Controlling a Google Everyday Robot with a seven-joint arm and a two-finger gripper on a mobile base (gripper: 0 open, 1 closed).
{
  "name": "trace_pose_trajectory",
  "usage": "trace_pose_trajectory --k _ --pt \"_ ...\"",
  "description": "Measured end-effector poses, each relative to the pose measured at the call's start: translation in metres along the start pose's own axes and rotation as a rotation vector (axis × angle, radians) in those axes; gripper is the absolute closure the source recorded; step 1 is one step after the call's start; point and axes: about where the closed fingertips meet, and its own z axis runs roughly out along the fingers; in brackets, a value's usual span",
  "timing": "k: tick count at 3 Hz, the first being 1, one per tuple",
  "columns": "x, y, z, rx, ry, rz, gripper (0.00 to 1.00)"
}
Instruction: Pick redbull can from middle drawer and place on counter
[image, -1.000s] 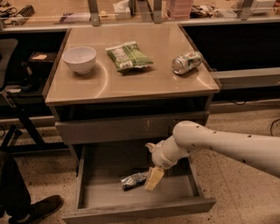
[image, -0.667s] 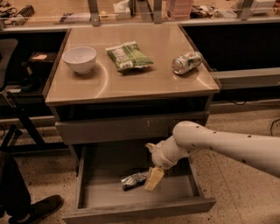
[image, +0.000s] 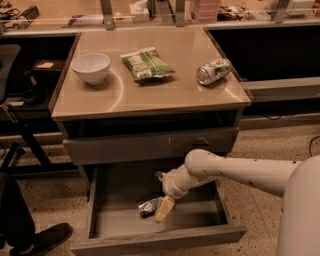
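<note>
Your gripper (image: 164, 209) hangs low inside the open middle drawer (image: 160, 241), just right of its centre, pointing down at the drawer floor. Its pale tip is right against the right end of the redbull can (image: 149, 206). From this angle you cannot tell how wide it stands or whether it has any hold on the can. Starting at the left, a dark shoe (image: 47, 239) sits on the speckled floor (image: 280, 145) beside the drawer's left front corner. Above it, on the counter (image: 150, 97), a white bowl (image: 91, 67) stands upright near the left edge. Next to the right lies a green snack packet (image: 147, 64), flat and a little askew, apart from the bowl. Below the counter you see a closed grey drawer front (image: 150, 146), and under that the middle drawer is pulled well out. The redbull can lies on its side on the drawer floor, near the middle and towards the front. Further right on the counter a fatter can (image: 213, 71) lies on its side near the right edge. The white arm (image: 240, 172) reaches in from the lower right, across the drawer's right wall, down to the gripper.
</note>
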Motion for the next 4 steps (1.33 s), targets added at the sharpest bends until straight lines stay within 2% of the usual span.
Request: trace_pose_trajectory --k 1,2,3,4 --pt "0.0 0.0 0.0 0.0 0.0 0.0 0.0" --pt "0.007 -0.006 0.014 0.013 -0.047 -0.02 0.0" --pt "0.018 -0.018 0.031 0.025 -0.083 -0.055 0.0" --pt "0.035 -0.025 0.046 0.027 -0.107 -0.057 0.0"
